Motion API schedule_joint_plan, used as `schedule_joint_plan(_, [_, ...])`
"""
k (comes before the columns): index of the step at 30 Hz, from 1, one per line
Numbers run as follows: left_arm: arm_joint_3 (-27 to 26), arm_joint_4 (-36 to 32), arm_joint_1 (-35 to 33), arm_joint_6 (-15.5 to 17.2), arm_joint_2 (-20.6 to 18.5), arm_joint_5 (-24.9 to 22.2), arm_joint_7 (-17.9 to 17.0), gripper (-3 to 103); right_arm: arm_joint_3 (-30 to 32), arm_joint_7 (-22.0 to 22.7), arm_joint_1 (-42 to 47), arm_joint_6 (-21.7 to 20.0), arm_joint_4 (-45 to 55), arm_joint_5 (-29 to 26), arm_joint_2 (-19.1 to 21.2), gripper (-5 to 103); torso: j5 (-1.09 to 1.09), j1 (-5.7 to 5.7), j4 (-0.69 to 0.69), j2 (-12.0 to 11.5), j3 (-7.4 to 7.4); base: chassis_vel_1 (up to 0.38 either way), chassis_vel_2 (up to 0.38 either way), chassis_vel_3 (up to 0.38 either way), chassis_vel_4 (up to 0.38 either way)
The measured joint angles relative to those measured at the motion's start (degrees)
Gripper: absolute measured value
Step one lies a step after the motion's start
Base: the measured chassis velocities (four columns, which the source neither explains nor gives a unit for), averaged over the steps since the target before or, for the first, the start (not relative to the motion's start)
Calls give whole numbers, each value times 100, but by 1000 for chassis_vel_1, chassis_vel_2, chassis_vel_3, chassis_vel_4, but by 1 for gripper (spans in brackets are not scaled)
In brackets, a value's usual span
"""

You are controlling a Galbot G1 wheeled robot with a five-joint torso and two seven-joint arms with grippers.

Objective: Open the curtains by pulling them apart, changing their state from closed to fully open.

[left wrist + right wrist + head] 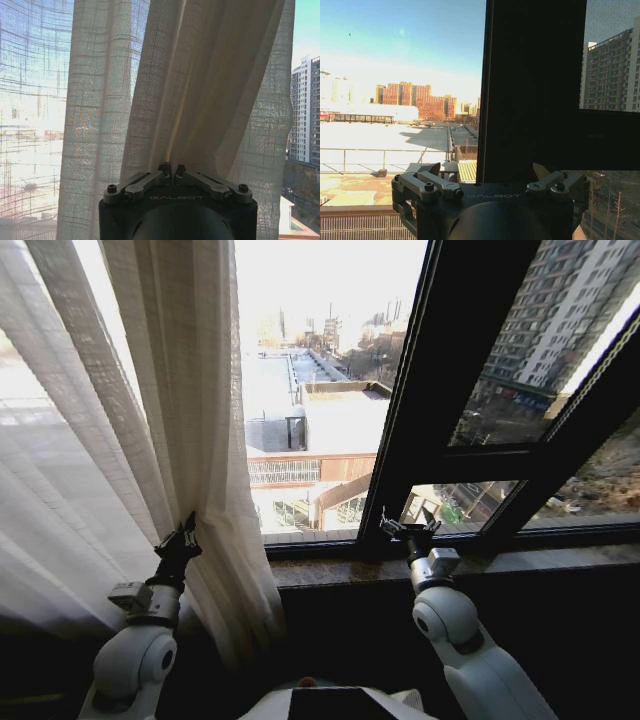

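Note:
A sheer cream curtain (190, 390) hangs bunched in long pleats on the left side of the window. My left gripper (187, 530) is raised in front of it and shut on a fold of the fabric. In the left wrist view the curtain (200, 90) puckers where the left gripper (172, 169) pinches it. My right gripper (408, 528) is held up at sill height in front of the black window frame (440, 390). In the right wrist view the right gripper (487, 171) stands open with nothing between its fingers, facing the frame post (530, 85).
A stone window sill (340, 570) runs across below the glass, with a dark wall under it. Between the curtain's edge and the black post the pane is uncovered, showing rooftops outside. More black frame bars cross the right part of the window.

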State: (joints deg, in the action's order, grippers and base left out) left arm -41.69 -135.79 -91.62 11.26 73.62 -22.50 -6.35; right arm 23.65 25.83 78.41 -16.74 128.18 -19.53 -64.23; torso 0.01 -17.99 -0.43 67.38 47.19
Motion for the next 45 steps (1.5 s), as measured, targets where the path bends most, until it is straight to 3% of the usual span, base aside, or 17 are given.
schedule_joint_plan(15, [1, 11, 5, 0, 6, -2, -3, 0, -15, -1, -76, 44, -95, -25, 8, 100, 0, 0, -1, 0, 0, 204, 209, -219, -208])
schedule_joint_plan(26, [-164, 5, -54, 0, 131, -13, -10, 0, 10, 2, -67, 58, -151, -42, 4, 100, 4, 0, -2, 0, 0, 33, 28, -23, -26])
schedule_joint_plan(32, [-1200, 311, 18, -81, 338, -179, -7, 0, 13, 0, -120, 63, -153, -76, 52, 100, -3, 0, -1, 0, 0, 0, 0, 0, 0])
schedule_joint_plan(45, [-2979, 863, -85, -148, 377, -868, -45, 0, -56, -6, -199, 63, -166, -92, 19, 100, 1, 0, -2, 0, 0, 0, 0, 0, 0])
